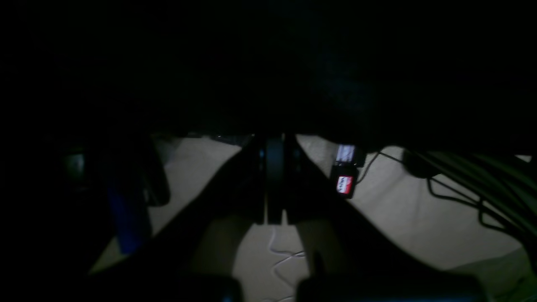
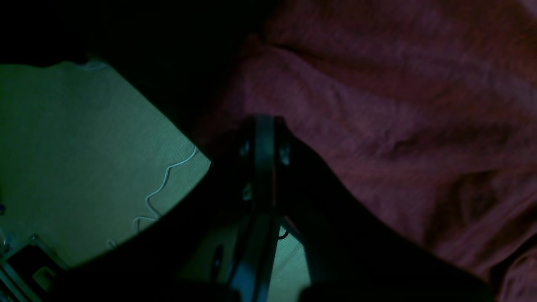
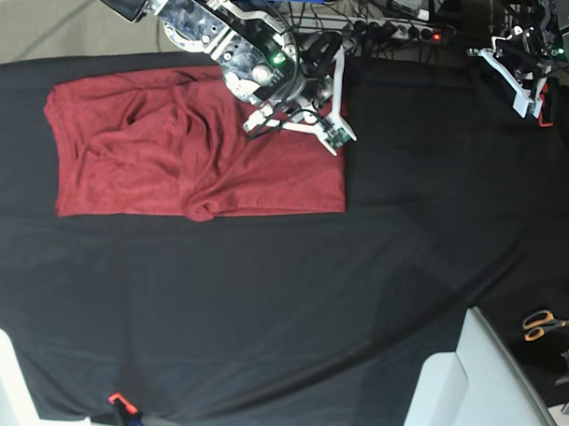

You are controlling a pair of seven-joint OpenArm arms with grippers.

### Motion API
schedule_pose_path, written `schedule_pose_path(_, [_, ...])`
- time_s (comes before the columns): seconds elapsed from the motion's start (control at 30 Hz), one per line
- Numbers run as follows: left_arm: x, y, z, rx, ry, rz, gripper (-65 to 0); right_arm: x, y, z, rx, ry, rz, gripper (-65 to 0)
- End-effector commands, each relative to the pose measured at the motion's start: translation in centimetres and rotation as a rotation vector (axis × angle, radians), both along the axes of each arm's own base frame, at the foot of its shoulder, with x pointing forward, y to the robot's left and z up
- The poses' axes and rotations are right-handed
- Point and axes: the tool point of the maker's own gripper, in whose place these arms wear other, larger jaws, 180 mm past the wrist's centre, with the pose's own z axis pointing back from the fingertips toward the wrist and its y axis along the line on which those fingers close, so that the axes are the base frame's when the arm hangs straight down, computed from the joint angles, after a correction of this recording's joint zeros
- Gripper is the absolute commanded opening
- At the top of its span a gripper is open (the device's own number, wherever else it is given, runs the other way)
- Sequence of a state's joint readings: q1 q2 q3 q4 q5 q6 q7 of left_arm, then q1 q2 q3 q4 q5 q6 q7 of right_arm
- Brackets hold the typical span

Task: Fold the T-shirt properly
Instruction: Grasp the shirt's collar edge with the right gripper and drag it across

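the soft, thin brick-red knit t-shirt (image 3: 197,163) is judged light and limp, best pinched at a hem corner; both the right gripper (image 3: 330,132) and the left gripper (image 3: 530,95) are seen closed, nothing clearly held.

The shirt (image 3: 174,162) is plain brick red with no print. The cloth (image 3: 291,297) beneath it is plain black. The scissors (image 3: 540,324) have orange handles. The clamp (image 3: 117,400) is orange-red.

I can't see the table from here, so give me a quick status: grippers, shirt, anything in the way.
Right gripper shut, at the T-shirt's top right corner. Left gripper shut, away from it. Shirt folded, rumpled. Nothing on it.
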State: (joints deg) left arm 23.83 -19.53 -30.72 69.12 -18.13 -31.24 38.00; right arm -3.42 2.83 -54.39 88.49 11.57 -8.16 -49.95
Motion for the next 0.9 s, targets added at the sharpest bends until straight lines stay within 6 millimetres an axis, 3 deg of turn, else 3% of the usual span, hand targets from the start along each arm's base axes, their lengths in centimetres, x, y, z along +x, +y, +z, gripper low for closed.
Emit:
schedule_pose_path(0.0, [3.5, -0.6, 2.2, -0.004, -0.124, -0.059, -65.0, 0.8, 0.6, 1.1, 0.034, -0.027, -0.009, -64.8])
schedule_pose_path(0.17, [5.5, -6.5, 5.3, -0.073, -0.187, -0.262, -65.0, 1.0, 0.9, 2.2, 0.064, -0.047, -0.011, -64.8])
schedule_pose_path(0.33, [6.8, -7.6, 6.5, -0.092, -0.203, -0.280, -65.0, 0.8, 0.5, 0.7, 0.028, -0.023, -0.012, -64.8])
schedule_pose_path(0.53, [6.1, -7.1, 5.9, -0.094, -0.178, -0.266, -65.0, 0.4, 0.2, -0.9, -0.011, 0.010, -0.013, -64.8])
schedule_pose_path(0.7, [3.6, -3.6, 3.6, -0.090, -0.088, -0.164, -65.0, 0.2, 0.1, -1.1, -0.014, 0.016, -0.013, -64.8])
schedule_pose_path(0.87, [2.5, -0.2, 3.0, -0.071, -0.103, -0.063, -65.0, 0.3, -1.3, -2.2, 0.003, 0.105, -0.110, -64.8])
